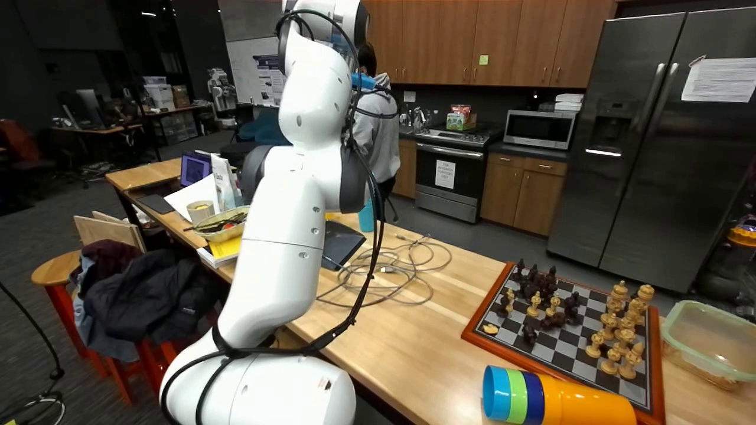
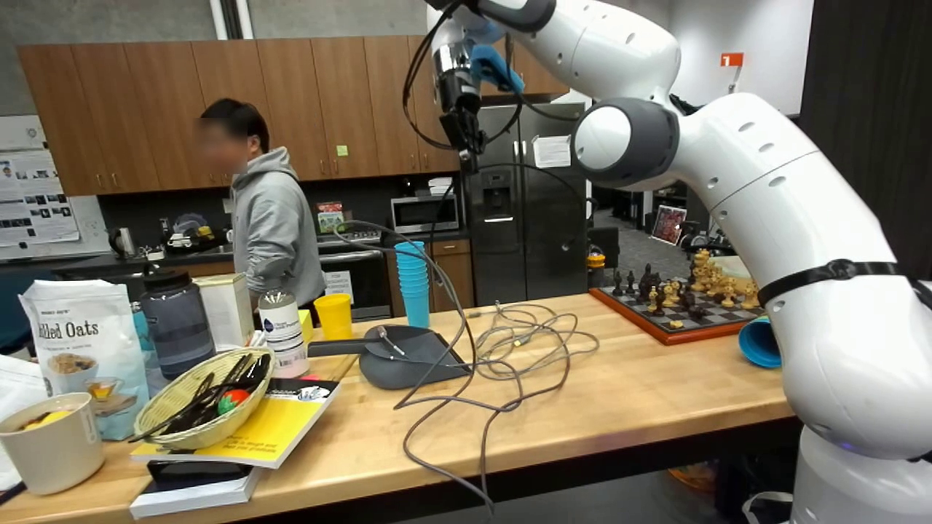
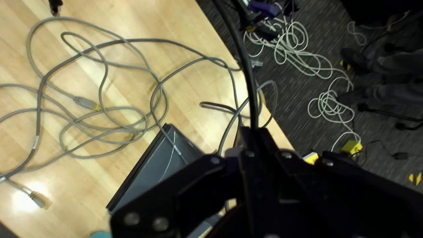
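One gripper (image 3: 254,130), pinched narrow around a dark cable (image 3: 253,105), well above the level of the dustpan (image 2: 397,371); grey cable loops (image 3: 145,40), beside and partly across it; apparent step, lifting; next move, seemingly a slow, snag-free pull.

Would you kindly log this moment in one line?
hand: shut on dark cable | height: above table level | on tabletop: grey cables, dustpan
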Action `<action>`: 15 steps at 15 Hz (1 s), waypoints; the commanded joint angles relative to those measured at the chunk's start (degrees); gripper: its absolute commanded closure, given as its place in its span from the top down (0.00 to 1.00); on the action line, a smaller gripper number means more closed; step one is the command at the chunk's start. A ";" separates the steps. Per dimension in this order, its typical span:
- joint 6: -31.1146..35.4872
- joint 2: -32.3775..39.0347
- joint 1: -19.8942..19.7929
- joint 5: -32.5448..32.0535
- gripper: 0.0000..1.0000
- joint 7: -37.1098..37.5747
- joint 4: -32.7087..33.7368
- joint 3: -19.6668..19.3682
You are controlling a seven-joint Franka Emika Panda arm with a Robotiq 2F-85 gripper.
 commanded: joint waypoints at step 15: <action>-24.70 7.33 8.00 -17.52 0.02 5.06 -0.51 -4.74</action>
